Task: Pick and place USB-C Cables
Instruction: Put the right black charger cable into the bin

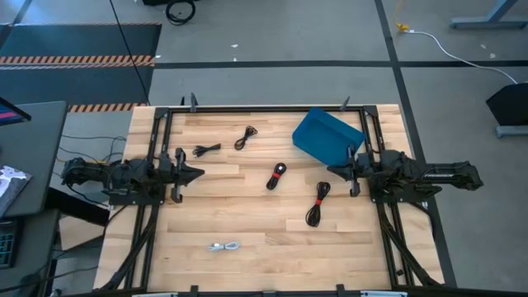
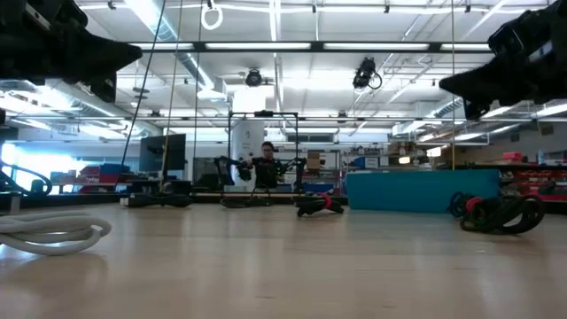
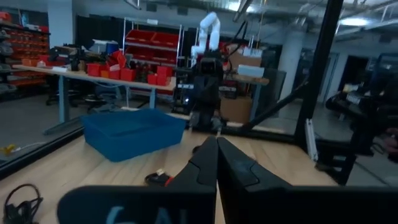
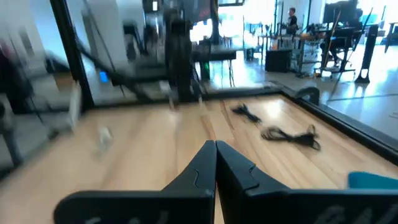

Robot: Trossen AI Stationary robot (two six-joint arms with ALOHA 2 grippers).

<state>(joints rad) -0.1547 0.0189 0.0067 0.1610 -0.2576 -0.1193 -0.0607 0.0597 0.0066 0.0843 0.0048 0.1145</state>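
Note:
Five small coiled cables lie apart on the wooden table. Two black ones [image 1: 206,149] [image 1: 245,137] lie toward the far side. A black one with a red band [image 1: 276,176] lies mid-table, and another black one with a red mark [image 1: 318,202] lies to its right. A white-grey one [image 1: 224,247] lies near the near edge. My left gripper [image 1: 196,173] hangs shut above the table's left side, and its fingers meet in the left wrist view [image 3: 216,149]. My right gripper [image 1: 333,171] hangs shut above the right side, fingers together [image 4: 216,149]. Neither touches a cable.
An open blue bin [image 1: 328,136] sits tilted at the table's far right, just beyond my right gripper. A dark frame [image 1: 264,108] runs along the table's far edge and down both sides. Bare wood lies between the cables. A person [image 2: 264,164] is far off in the room.

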